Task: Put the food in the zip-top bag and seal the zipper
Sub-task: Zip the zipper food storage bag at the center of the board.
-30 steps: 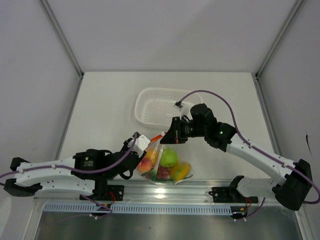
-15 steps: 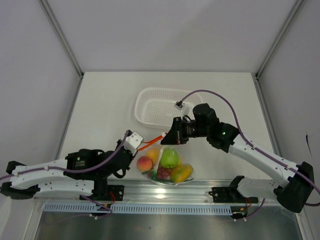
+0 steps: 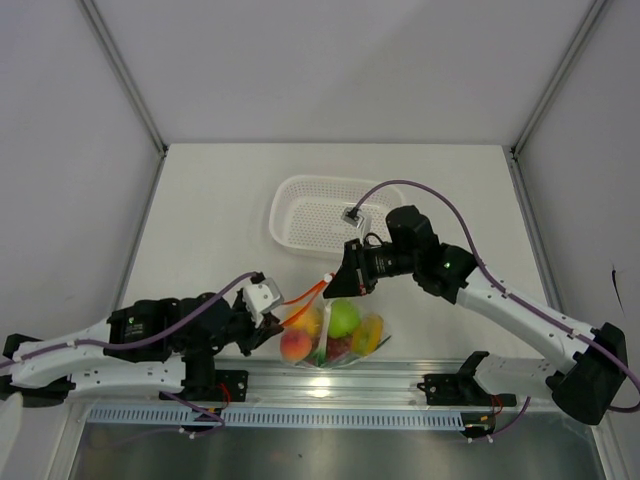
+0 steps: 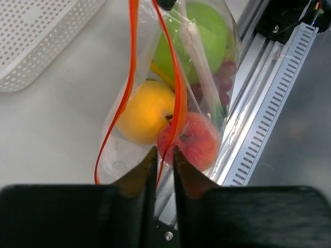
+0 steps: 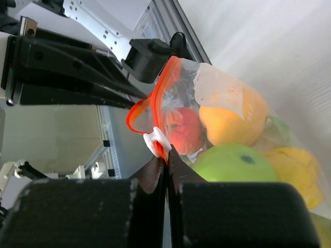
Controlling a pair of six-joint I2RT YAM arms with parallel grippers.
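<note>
The zip-top bag (image 3: 335,335) hangs just above the table's near edge, by the rail. It holds a green apple (image 3: 343,318), a peach (image 3: 295,345), an orange (image 4: 145,111), a lemon (image 5: 295,170) and dark grapes (image 4: 223,82). The zipper (image 3: 305,294) hangs between both grippers, its two sides apart. My left gripper (image 3: 280,315) is slightly open around one side of the zipper (image 4: 164,150) at the bag's left end. My right gripper (image 3: 338,283) is shut on the zipper (image 5: 166,151) right beside the white slider (image 5: 155,142).
The white perforated basket (image 3: 320,215) lies behind the bag, with no food showing in it; its corner shows in the left wrist view (image 4: 36,36). An aluminium rail (image 3: 400,375) runs along the near edge directly under the bag.
My left gripper has drawn back to the near left, and the zipper's sides have come apart and hang looser. The bag is about as wide as before, with the fruit still spread out. The right gripper has barely moved.
</note>
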